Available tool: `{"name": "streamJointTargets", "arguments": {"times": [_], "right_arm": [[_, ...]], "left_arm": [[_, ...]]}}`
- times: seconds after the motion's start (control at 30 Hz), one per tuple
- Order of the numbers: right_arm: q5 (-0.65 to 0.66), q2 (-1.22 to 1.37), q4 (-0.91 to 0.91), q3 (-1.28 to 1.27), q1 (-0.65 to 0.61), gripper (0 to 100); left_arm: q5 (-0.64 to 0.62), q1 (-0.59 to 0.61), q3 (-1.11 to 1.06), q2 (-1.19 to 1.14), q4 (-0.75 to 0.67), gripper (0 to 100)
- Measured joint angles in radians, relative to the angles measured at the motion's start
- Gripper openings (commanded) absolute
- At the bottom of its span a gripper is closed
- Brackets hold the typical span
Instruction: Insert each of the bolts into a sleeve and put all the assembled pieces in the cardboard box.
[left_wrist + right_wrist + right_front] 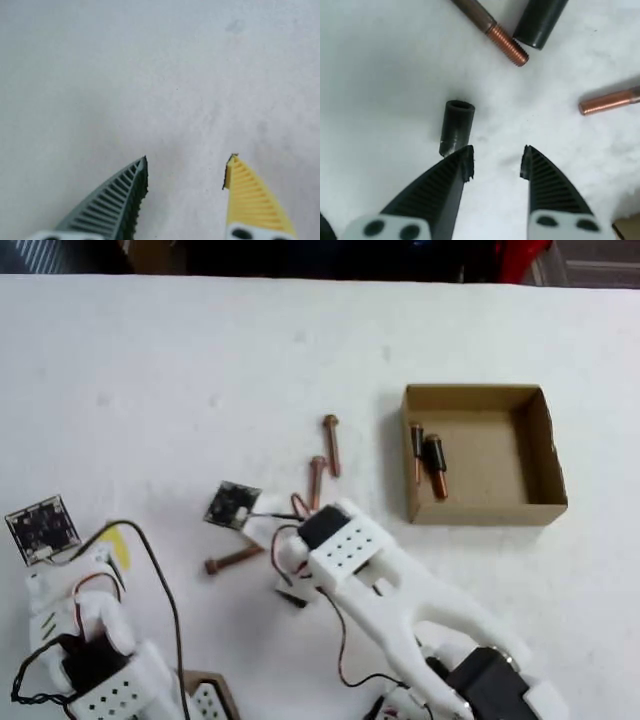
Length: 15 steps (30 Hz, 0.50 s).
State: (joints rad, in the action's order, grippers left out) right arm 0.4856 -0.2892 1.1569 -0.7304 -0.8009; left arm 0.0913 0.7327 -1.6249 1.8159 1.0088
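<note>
Leftmost, the left gripper (189,165) hangs over the bare white table (200,360) — its grey and yellow fingers spread wide, holding nothing. Toward the middle, three loose bolts lie on the table: the first bolt (235,560) just left of the right arm, the second bolt (316,482) and third bolt (331,445) beyond it. The right gripper (497,160) is partly open and empty — a black sleeve (456,127) lies just beside one fingertip. Far right, the cardboard box (480,512) holds two assembled pieces (436,468) side by side near its left wall.
</note>
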Motion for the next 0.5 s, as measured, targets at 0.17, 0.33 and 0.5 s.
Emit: {"name": "streamJointTargets", "arguments": {"times": [0.17, 0.33, 0.5], "right_arm": [[-0.12, 0.0, 0.021, 0.002, -0.071, 14.5], [-0.143, 0.0, 0.008, -0.015, -0.117, 14.5], [-0.143, 0.0, -0.118, -0.104, -0.114, 14.5]], "left_arm": [[0.0, 0.0, 0.0, 0.0, 0.0, 27], [0.0, 0.0, 0.0, 0.0, 0.0, 27], [0.0, 0.0, 0.0, 0.0, 0.0, 27]]}}
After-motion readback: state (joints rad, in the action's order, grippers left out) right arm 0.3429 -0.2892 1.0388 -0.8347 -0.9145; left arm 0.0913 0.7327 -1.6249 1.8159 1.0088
